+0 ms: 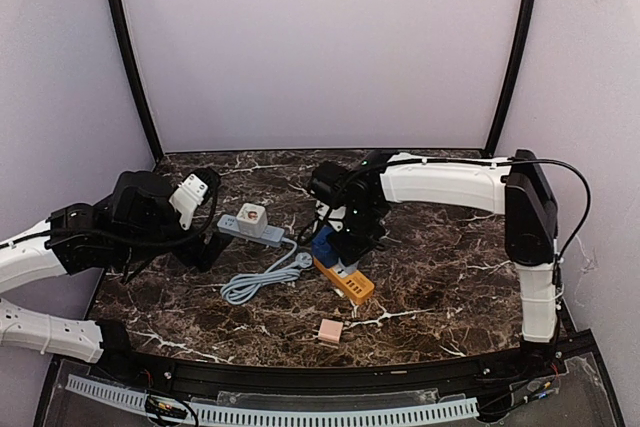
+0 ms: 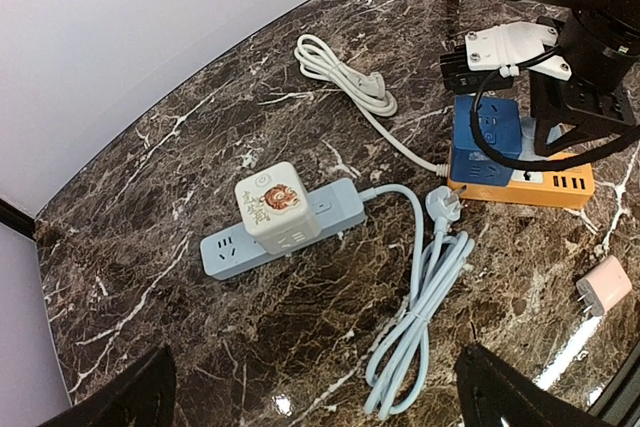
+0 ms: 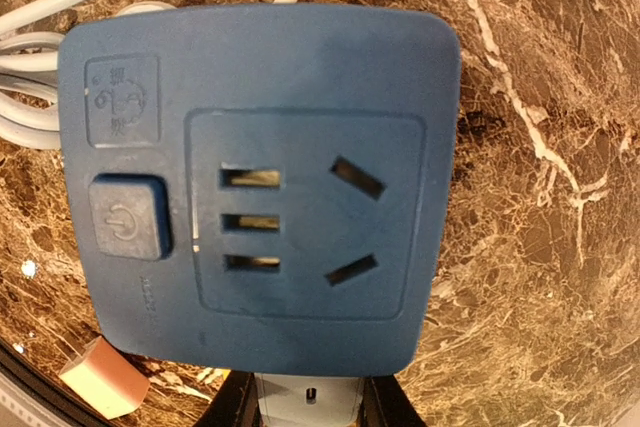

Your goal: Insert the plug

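White shell links with black joints on right arm and left arm; left pincer fingers black.

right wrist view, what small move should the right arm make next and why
Probably let go of the pale plug, pinched in the shut right end effector, now that it is in place. The blue socket cube fills the view with its slots empty, and the plug sits at the cube's lower edge, but it looks seated in the orange strip beside the cube.

Top cam: high, from behind. Left wrist wide, right wrist super close on the shared blue socket cube.
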Tool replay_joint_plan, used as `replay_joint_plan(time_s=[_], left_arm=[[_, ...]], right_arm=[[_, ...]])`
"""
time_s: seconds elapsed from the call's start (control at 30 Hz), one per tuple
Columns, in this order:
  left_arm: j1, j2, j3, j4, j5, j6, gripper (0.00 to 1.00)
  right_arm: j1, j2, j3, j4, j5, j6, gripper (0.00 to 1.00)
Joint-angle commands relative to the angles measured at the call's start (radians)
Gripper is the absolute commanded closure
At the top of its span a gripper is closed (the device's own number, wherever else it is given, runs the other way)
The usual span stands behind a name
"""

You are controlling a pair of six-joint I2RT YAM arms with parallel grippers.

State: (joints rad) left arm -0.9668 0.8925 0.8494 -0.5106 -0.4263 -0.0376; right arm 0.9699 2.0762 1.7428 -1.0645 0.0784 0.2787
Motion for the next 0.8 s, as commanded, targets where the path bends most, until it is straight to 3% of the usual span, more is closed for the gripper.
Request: replay_joint_plan(time_s=[0.0, 0.77], left_arm=[[0.004, 0.016, 0.015, 0.007, 0.011, 0.018, 0.01], [0.004, 0.065, 0.041, 0.018, 0.02, 0.031, 0.01]], right_arm=[[0.02, 0.1, -0.005, -0.033, 0.018, 0.012, 1.0], [0.03, 0.15, 0.006, -0.037, 0.022, -0.01, 1.0]])
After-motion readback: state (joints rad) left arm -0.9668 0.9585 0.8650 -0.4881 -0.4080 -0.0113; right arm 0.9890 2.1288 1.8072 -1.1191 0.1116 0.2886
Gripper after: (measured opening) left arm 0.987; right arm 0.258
